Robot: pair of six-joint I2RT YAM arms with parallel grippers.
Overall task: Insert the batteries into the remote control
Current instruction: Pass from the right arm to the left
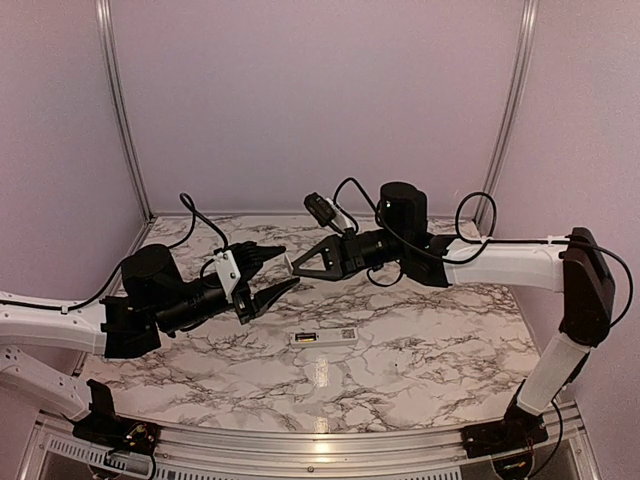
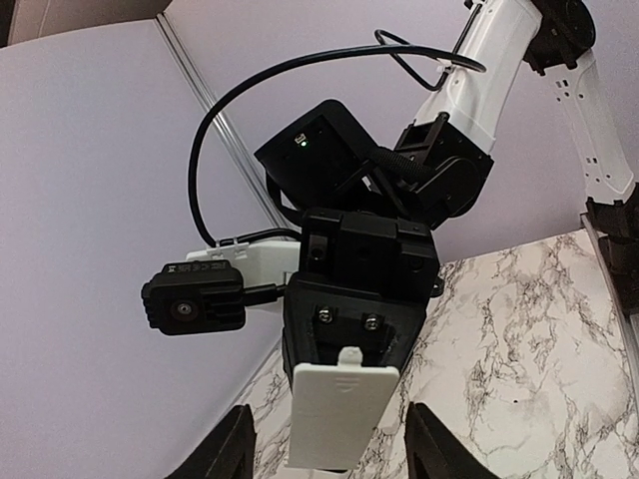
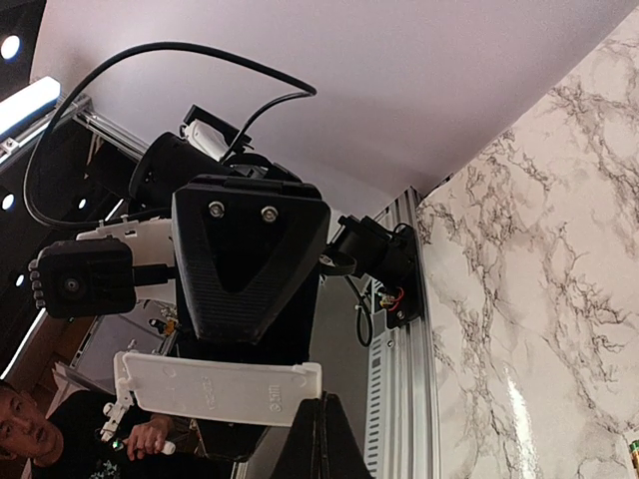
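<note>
Remote control [image 1: 322,337] on table [image 1: 450,340], below right gripper [image 1: 296,266] holding cover plate [image 2: 339,414]

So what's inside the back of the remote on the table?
The remote control shows a dark open recess at its left end in the top view, with a yellowish speck inside, too small to tell if it's a battery. The cover plate is off, held aloft.

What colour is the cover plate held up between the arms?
The cover plate is plain white, clearest in the left wrist view.
</note>
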